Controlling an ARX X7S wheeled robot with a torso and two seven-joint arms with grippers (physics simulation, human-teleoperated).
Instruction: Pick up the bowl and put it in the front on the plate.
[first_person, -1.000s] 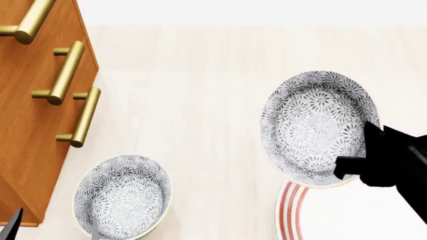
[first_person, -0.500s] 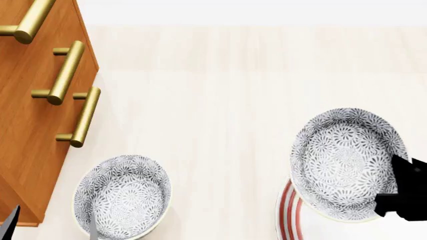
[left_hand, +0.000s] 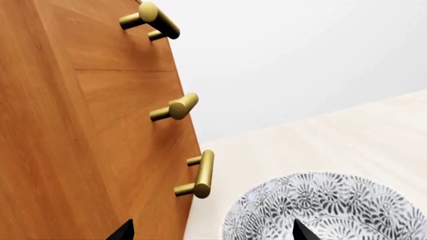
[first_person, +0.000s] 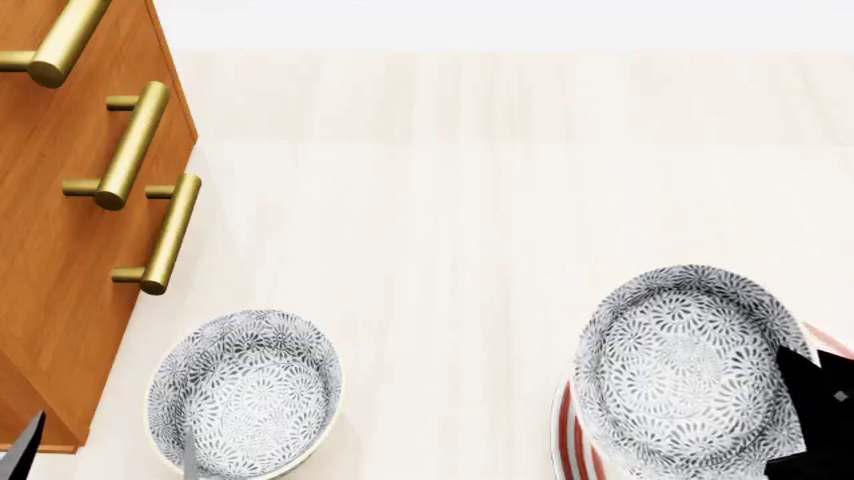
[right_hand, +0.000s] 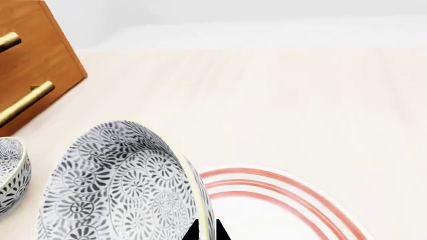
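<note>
The bowl (first_person: 681, 365), white with a dense grey-blue flower pattern, hangs tilted at the right of the head view. It overlaps the far left part of the plate (first_person: 571, 430), a white plate with thin red rings. My right gripper (first_person: 798, 385) is shut on the bowl's right rim. In the right wrist view the rim of the bowl (right_hand: 120, 185) is pinched between the two black fingertips (right_hand: 193, 232), with the plate (right_hand: 280, 200) behind it. I cannot tell if bowl and plate touch. My left gripper (left_hand: 212, 232) is open beside another patterned bowl (left_hand: 327, 207).
A second identical bowl (first_person: 244, 392) stands on the pale tabletop (first_person: 441, 200) at the near left. A wooden cabinet (first_person: 54, 250) with brass bar handles (first_person: 134, 145) rises along the left edge, close to that bowl and my left gripper.
My right gripper has carried the bowl from the far right of the table toward the near side, and it now hangs over the plate's edge. The left arm has stayed still.
</note>
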